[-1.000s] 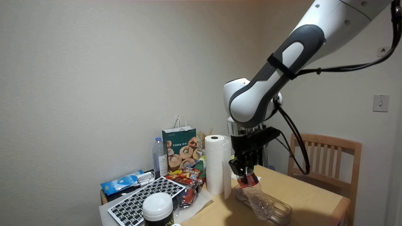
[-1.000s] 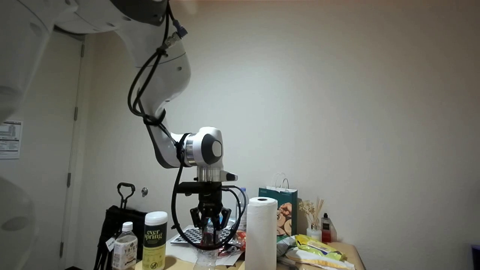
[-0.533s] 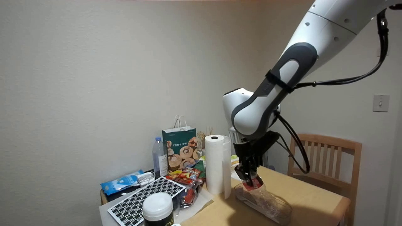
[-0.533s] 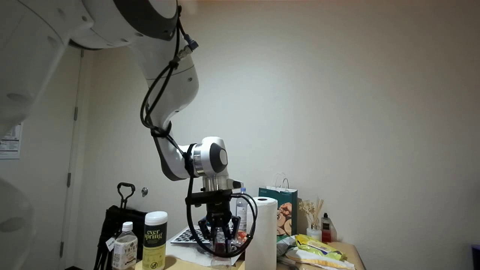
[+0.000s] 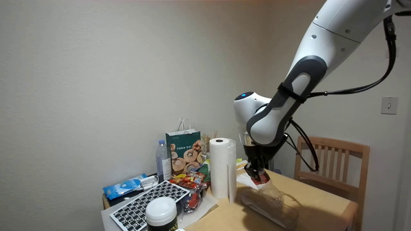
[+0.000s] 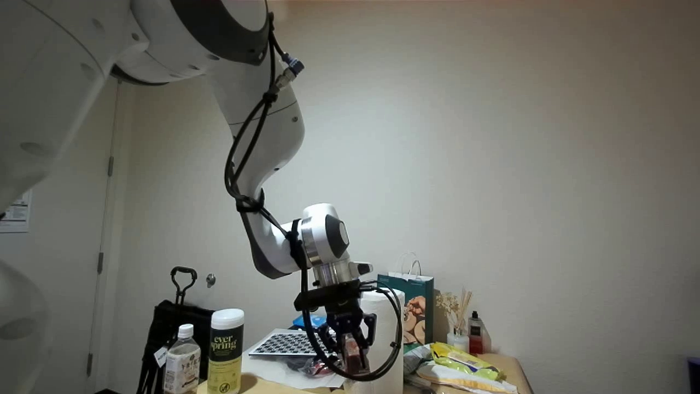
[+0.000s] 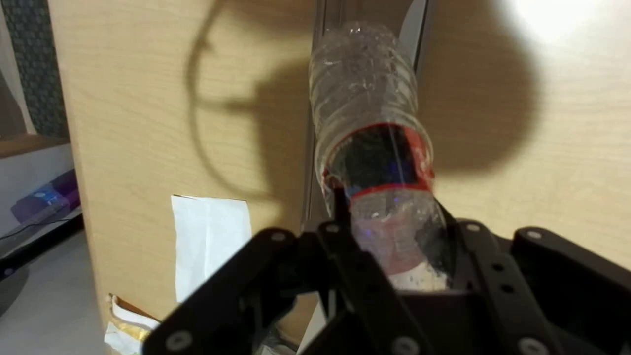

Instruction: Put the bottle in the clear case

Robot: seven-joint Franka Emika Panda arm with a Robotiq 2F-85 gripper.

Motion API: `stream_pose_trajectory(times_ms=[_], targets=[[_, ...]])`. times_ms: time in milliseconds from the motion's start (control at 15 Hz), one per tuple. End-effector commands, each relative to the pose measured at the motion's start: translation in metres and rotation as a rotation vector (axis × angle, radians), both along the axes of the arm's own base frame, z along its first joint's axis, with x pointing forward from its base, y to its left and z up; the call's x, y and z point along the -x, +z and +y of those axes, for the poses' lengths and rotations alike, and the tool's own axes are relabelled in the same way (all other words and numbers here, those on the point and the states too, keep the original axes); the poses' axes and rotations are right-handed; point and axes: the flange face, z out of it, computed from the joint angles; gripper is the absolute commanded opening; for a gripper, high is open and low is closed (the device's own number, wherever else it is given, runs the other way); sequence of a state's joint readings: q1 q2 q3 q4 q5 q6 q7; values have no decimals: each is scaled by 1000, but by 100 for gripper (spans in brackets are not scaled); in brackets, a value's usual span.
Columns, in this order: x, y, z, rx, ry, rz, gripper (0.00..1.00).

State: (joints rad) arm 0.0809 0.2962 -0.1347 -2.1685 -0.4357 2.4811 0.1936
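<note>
One tilted, red-labelled, ridged clear plastic bottle [image 7: 367, 108] is clamped between the jaws over a low, rectangular see-through plastic case [image 5: 269, 212] on the pale wooden bench [image 5: 316, 199], though whether bottle and case touch I cannot tell.

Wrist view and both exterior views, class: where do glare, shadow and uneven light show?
Wrist view: glare bleaches the table at upper right, shadows fall either side of the bottle; in an exterior view, shadow lies beside the clear case; in an exterior view, the wall dims toward the right edge.
</note>
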Motion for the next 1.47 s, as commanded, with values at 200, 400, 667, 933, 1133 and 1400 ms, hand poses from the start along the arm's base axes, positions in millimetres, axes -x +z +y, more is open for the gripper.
stream_pose_trajectory(times_ms=[200, 400, 667, 933, 1133, 1400], targets=[[17, -6, -3, 54, -151, 130, 13], [24, -18, 2, 33, -228, 207, 13], [23, -30, 11, -47, -282, 189, 13], [17, -15, 12, -31, -256, 143, 35], [13, -13, 15, -42, -262, 119, 12], [11, -8, 8, -27, -280, 117, 12]])
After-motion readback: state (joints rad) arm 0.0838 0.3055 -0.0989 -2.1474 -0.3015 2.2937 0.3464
